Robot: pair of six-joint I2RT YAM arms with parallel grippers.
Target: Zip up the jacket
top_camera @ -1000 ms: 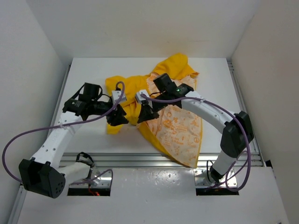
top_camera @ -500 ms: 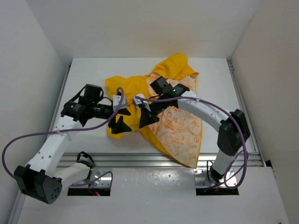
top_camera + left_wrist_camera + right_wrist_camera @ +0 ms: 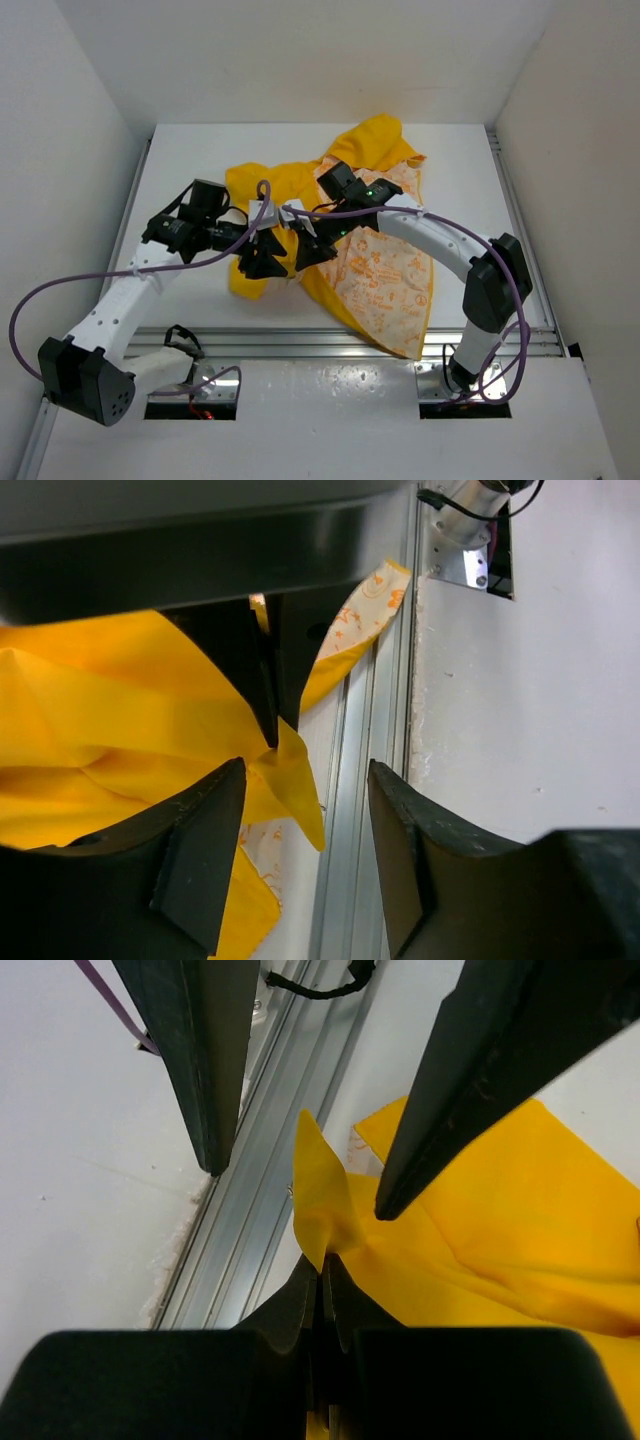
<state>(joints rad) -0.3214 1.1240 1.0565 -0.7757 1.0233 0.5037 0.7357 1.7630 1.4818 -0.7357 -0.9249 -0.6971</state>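
Note:
The yellow jacket lies crumpled mid-table, its white orange-printed lining spread toward the front right. My right gripper is shut on a pointed yellow corner of the jacket, with the pinch at the fingertips, and holds it up. My left gripper is open right beside it. In the left wrist view the open gripper has the pinched yellow corner between its fingers without touching it. The left fingers stand either side of the corner in the right wrist view.
An aluminium rail runs along the table's front edge, just below the grippers; it also shows in the left wrist view and the right wrist view. White walls enclose the table. Purple cables loop off both arms.
My left gripper has moved right, up to the right gripper, so its open fingers now flank the held corner. The right gripper stayed about where it was, still holding the fabric.

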